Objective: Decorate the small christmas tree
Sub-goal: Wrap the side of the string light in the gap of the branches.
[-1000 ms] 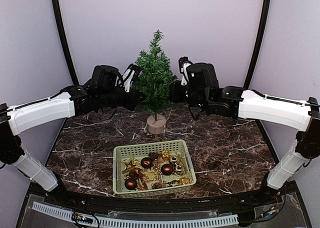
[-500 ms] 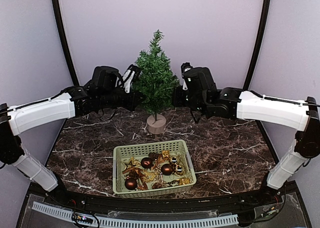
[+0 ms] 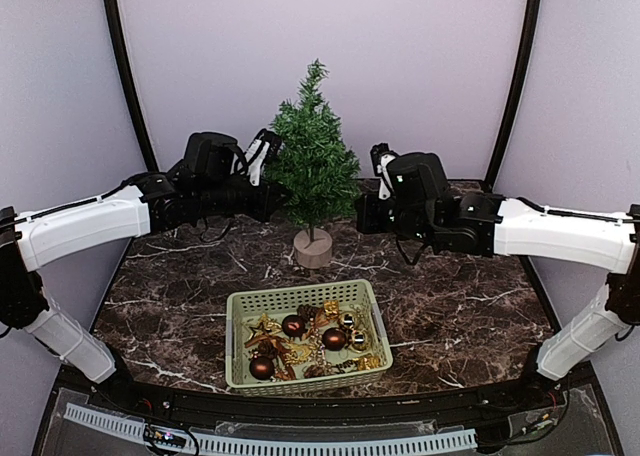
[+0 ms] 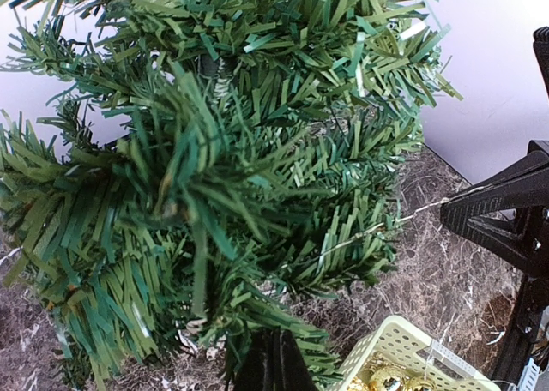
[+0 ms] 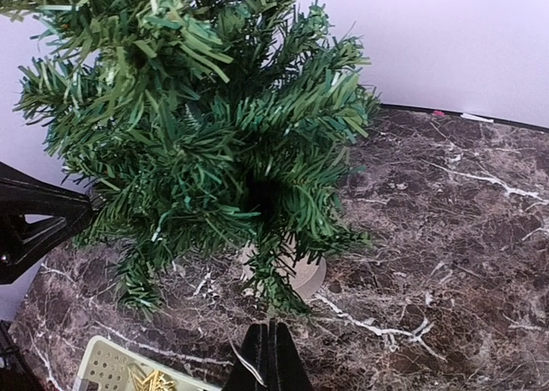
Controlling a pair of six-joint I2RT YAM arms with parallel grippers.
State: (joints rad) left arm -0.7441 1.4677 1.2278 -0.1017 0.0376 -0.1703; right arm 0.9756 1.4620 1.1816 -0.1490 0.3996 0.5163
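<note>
A green basket of brown and gold baubles sits at 6 o'clock on the marble bench. Beyond it the small christmas tree stands upright at centre. The left arm extends level from 9 o'clock, left fingers closed among the lower branches. The right arm extends from 3 o'clock, right fingers closed just beside the foliage
</note>
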